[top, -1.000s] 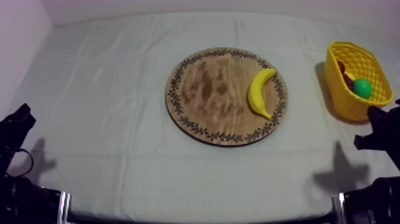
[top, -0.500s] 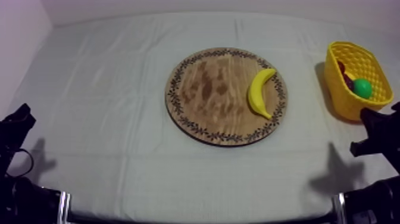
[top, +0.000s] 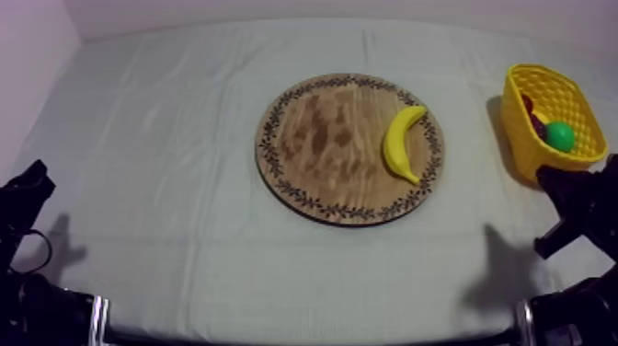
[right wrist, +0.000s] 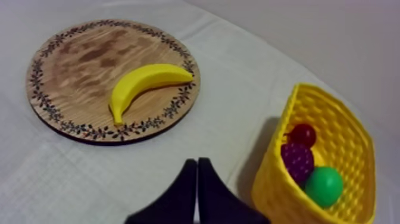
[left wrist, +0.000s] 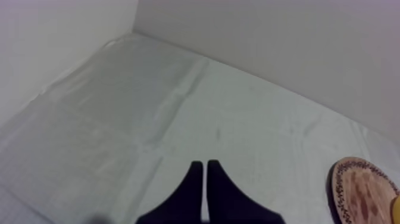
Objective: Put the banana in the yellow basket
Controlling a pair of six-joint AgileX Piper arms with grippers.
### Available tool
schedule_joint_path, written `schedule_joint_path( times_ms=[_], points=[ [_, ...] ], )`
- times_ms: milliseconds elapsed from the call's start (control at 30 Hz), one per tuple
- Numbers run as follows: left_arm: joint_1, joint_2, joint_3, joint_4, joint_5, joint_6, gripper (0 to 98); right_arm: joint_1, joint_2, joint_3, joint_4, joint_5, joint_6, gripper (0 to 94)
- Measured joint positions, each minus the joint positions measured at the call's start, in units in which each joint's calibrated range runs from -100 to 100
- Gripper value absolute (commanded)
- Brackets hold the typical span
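While my right gripper (right wrist: 197,162) holds its fingers (right wrist: 186,186) pressed together beside the yellow basket (right wrist: 275,182), it risks pushing the banana (right wrist: 146,83), which lies at the basket-side edge of the wooden board (right wrist: 74,65), onto the cloth (right wrist: 238,89) instead of grasping it.

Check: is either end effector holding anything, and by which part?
Nothing held: left end effector and right end effector are shut empty; banana lies on the wooden board.

Bare cloth (top: 474,161) was seen between the wooden board (top: 317,138) and the yellow basket (top: 532,156). The banana (top: 402,143) was left open all round, but the basket's floor was partly taken by toy fruit (right wrist: 324,186).
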Motion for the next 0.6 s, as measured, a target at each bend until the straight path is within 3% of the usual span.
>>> schedule_joint_path(
  times_ms=[167,400,600],
  points=[
    [0.0,0.0,0.0,0.00,0.0,0.0,0.1,-2.6,10.3,-9.1,3.5,3.1,-2.2,0.5],
    [0.0,0.0,0.0,0.00,0.0,0.0,0.1,-7.1,28.2,-27.6,8.5,14.3,-12.7,0.5],
    [0.0,0.0,0.0,0.00,0.0,0.0,0.1,-8.0,43.5,-44.5,8.0,26.1,-19.7,0.5]
  ],
)
